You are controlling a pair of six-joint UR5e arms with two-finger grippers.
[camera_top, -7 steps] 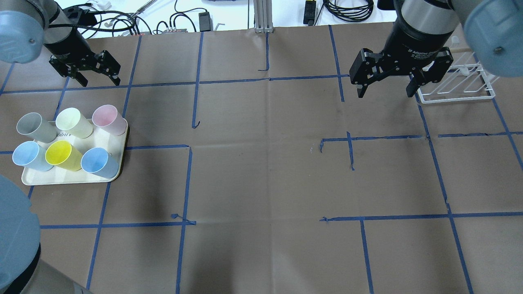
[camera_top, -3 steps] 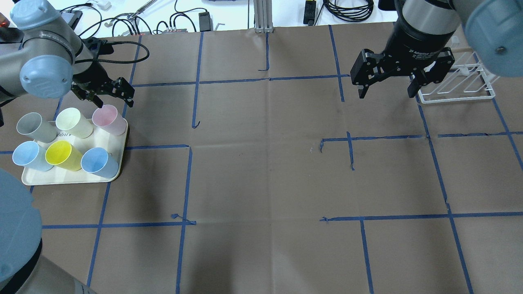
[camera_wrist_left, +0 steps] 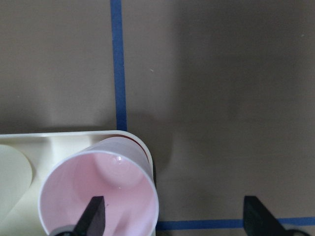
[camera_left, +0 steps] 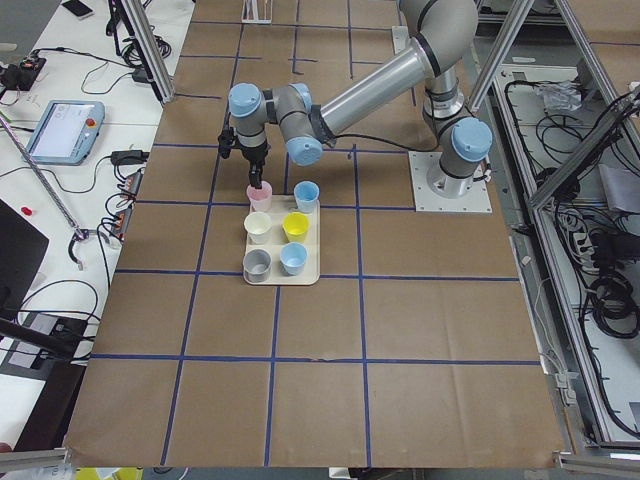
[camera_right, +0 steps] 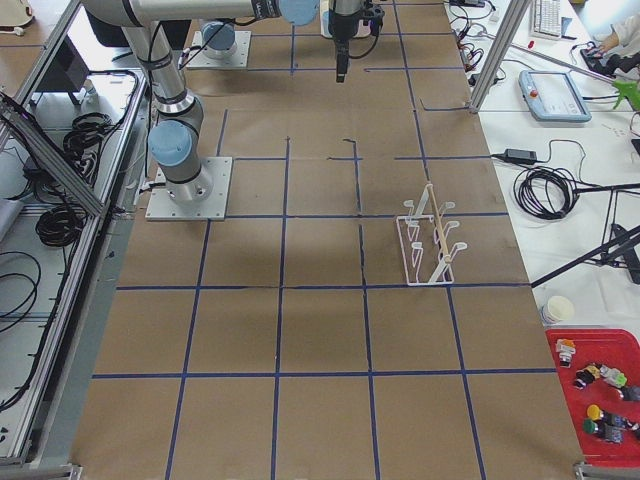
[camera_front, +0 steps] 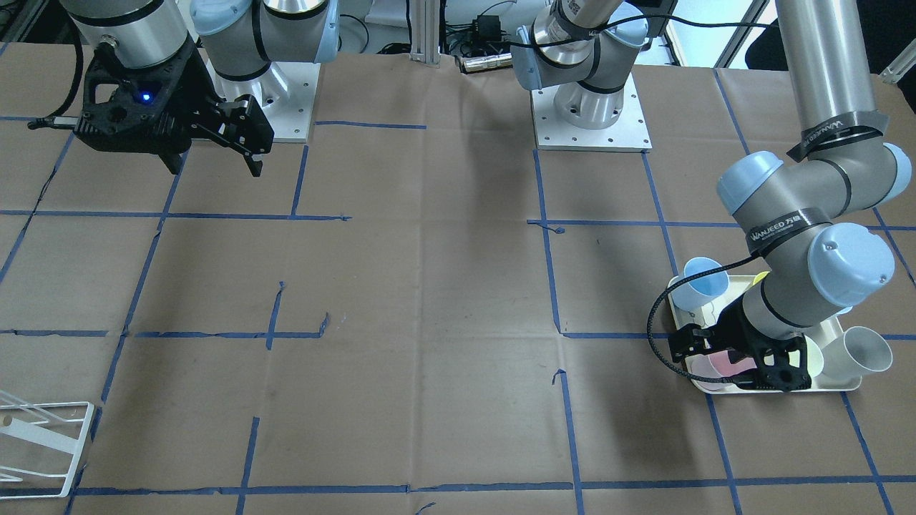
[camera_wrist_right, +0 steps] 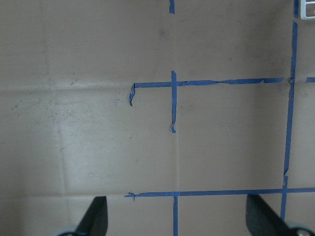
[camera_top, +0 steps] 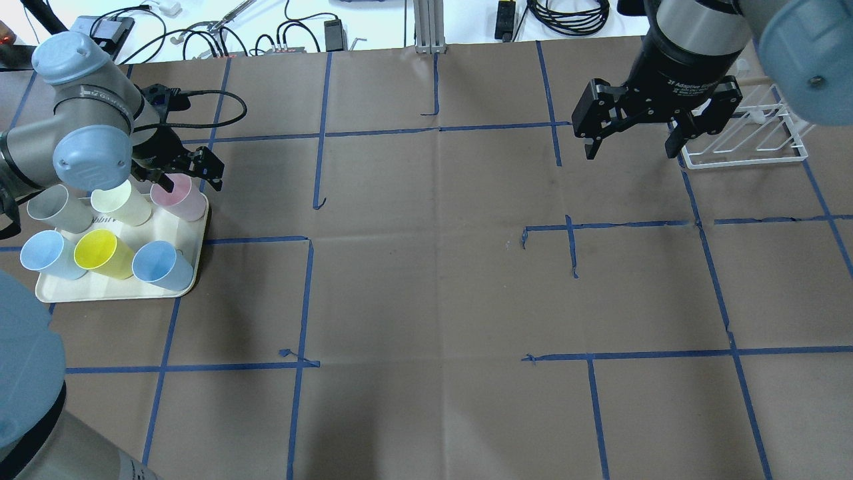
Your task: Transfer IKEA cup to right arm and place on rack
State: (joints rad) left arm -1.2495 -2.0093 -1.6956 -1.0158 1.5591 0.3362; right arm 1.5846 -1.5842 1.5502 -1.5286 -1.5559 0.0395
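Observation:
A pink IKEA cup stands upright at the tray's far right corner. My left gripper is open over it; one finger reaches inside the cup, the other hangs outside over the brown paper. At the far right, my right gripper hangs open and empty above the table. Just beside it, further right, sits the white wire rack, with nothing on it.
The cream tray also holds a grey cup, a cream cup, a yellow cup and two blue cups. Blue tape lines cross the brown paper. Cables and gear lie beyond the far edge.
My left arm has come almost straight down over the tray, its open gripper now around the pink cup's rim. The right gripper has barely moved.

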